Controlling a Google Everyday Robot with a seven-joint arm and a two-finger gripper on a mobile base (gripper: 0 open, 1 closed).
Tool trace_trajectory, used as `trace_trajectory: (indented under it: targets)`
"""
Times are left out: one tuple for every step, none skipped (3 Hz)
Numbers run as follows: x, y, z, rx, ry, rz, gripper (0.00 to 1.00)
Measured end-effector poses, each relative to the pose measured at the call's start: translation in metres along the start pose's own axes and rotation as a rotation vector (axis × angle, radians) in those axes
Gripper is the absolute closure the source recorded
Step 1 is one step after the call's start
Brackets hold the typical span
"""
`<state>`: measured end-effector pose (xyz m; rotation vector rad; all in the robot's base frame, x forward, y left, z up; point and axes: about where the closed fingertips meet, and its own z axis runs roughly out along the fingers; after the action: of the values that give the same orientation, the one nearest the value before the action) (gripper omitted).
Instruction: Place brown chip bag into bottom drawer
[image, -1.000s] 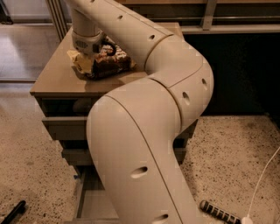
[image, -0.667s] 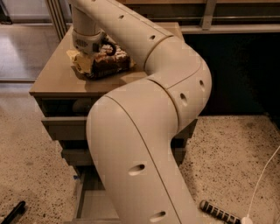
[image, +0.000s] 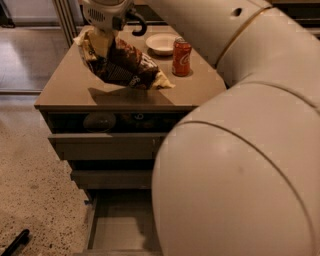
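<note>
The brown chip bag (image: 126, 66) hangs tilted just above the grey cabinet top (image: 65, 90), casting a shadow on it; its cream end points to the right. My gripper (image: 102, 46) comes down from the top left and is shut on the bag's upper left part. The bottom drawer (image: 120, 225) is pulled out at the foot of the cabinet, its grey floor bare where it shows. My large cream arm (image: 240, 150) covers the drawer's right side.
An orange soda can (image: 181, 56) and a white bowl (image: 161, 43) stand on the cabinet top to the right of the bag. The two upper drawers (image: 105, 146) stand slightly out. A black object (image: 15, 242) lies on the speckled floor at bottom left.
The bag lay on the cabinet top with the gripper down on it; now it is lifted clear. The arm has shifted, uncovering the can, the bowl and the open bottom drawer.
</note>
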<state>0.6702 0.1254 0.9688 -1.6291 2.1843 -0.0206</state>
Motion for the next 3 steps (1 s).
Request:
trace_trajectory:
  targets:
    - [0.001,0.0,-0.037,0.038,-0.046,-0.001,1.0]
    - [0.001,0.0,-0.037,0.038,-0.046,-0.001,1.0]
    - [0.044,-0.027,-0.03,0.072,-0.01,0.117,1.0]
